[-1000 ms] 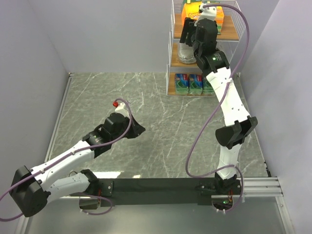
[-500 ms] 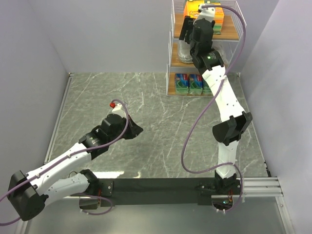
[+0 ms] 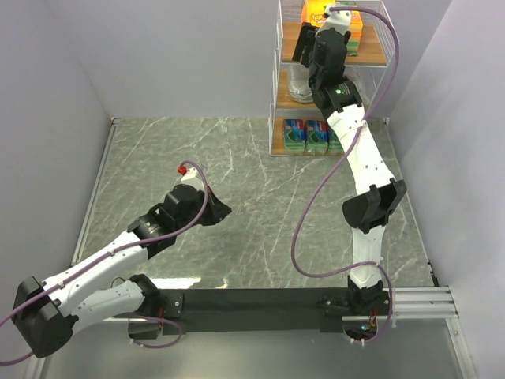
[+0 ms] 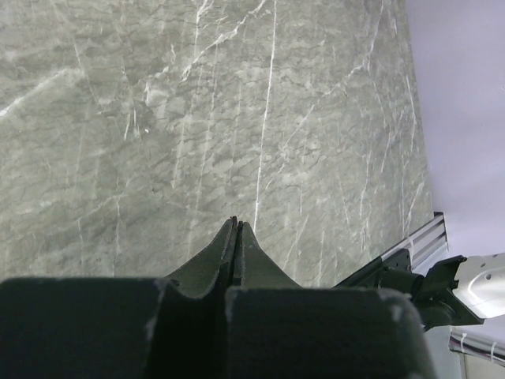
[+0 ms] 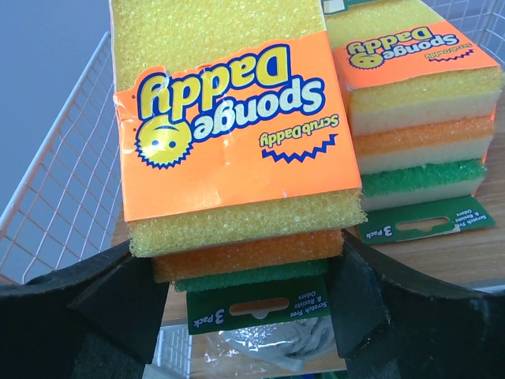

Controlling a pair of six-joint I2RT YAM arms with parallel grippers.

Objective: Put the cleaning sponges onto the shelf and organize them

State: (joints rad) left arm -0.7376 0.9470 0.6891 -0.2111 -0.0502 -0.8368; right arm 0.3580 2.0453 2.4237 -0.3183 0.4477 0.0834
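Up at 1 o'clock of the table (image 3: 237, 158), the right gripper (image 5: 241, 294) has its jaws spread wide and pressed against both sides of an orange pack (image 5: 229, 134), holding it at the top tier of the shelf (image 3: 371, 57). A second orange pack (image 5: 418, 103) stands just beside it at 3 o'clock. Whether the held pack rests on the board I cannot tell; let go while overhanging the front edge, it could tip off, or nudge its neighbour askew. The left gripper (image 4: 237, 230) is closed and empty above the table near its middle
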